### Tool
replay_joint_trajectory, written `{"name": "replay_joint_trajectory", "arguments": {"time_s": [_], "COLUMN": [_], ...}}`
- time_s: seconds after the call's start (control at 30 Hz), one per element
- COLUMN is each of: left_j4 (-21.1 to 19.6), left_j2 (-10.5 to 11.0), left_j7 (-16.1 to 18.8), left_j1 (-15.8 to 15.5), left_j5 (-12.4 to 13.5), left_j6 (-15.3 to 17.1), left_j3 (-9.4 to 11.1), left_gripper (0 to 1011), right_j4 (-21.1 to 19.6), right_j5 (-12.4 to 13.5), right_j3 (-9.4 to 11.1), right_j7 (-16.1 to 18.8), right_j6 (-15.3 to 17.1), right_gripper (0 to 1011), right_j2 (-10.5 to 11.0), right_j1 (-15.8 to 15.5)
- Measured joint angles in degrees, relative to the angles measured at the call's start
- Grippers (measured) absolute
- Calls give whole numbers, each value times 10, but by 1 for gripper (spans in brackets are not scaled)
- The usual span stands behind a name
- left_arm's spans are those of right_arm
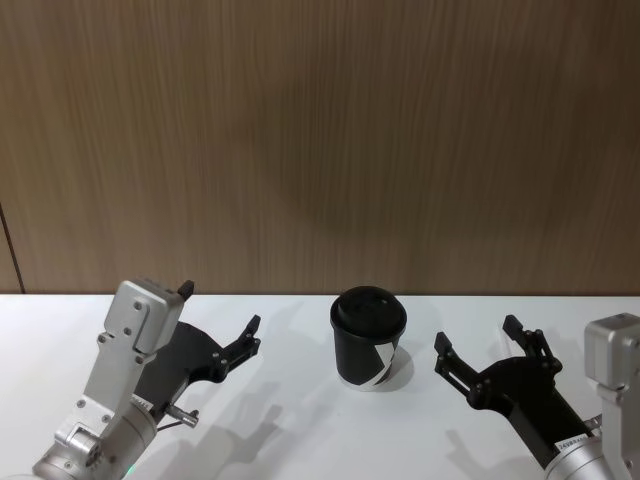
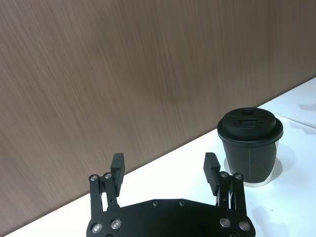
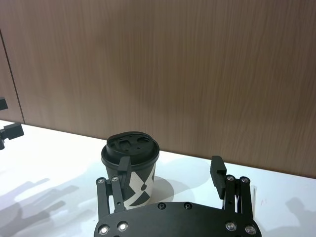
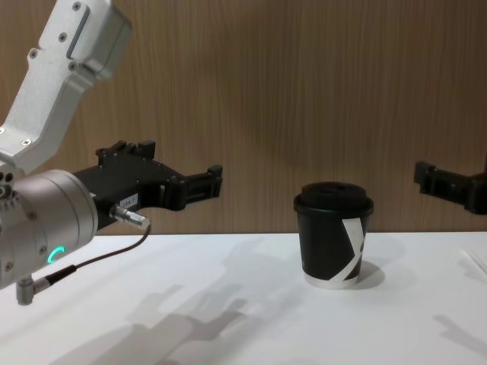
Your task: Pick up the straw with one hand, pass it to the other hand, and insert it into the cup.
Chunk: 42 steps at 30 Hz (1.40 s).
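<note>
Hovering clear of the white table (image 1: 300, 390), both arms flank the cup (image 1: 368, 340).

Cup: upright on the table, black domed lid (image 1: 368, 311) on, slanted white stripe (image 4: 353, 242) turned toward the robot's right. It stands between the two grippers and touches neither. It is nearer the right one.

Left gripper (image 1: 220, 307): to the left of the cup, fingers pointing forward and inward toward it. The fingers are spread wide apart with nothing between them. In the chest view it hangs above the table at about lid height or a little over. The silver wrist behind it carries a glowing green ring (image 4: 52, 255), and a dark cable (image 4: 99, 257) runs from a metal plug.

Right gripper (image 1: 477, 335): to the right of the cup, fingers angled forward and inward. The fingers are likewise wide apart and empty. The chest view shows one fingertip at the right edge, higher than the lid.

Straw (image 4: 476, 260): faint thin white lines lie flat on the table at the right edge of the chest view, well to the right of the cup — probably the straw, but I cannot tell for certain.

Backdrop: a wood-grain wall (image 1: 320, 130) meets the far edge of the table.
</note>
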Motion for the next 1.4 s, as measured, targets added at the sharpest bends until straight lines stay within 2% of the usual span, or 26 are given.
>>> {"name": "replay_joint_trajectory", "arguments": {"time_s": [0.37, 0.7, 0.97, 1.4], "left_j4": [0, 0, 0, 0], "left_j2": [0, 0, 0, 0], "left_j7": [0, 0, 0, 0], "left_j1": [0, 0, 0, 0], "left_j5": [0, 0, 0, 0], "left_j6": [0, 0, 0, 0], "left_j3": [0, 0, 0, 0], "left_gripper": [1003, 1003, 1003, 1004], "right_j4": [0, 1, -5, -9], "right_j5": [-1, -11, -19, -20], "right_j3": [4, 32, 57, 75], "right_j7": [-1, -21, -33, -27], "right_j6": [0, 3, 33, 93], "right_gripper": [1001, 1001, 1001, 1001], "right_j2": [0, 7, 23, 41], "right_j1": [-1, -8, -17, -24]}}
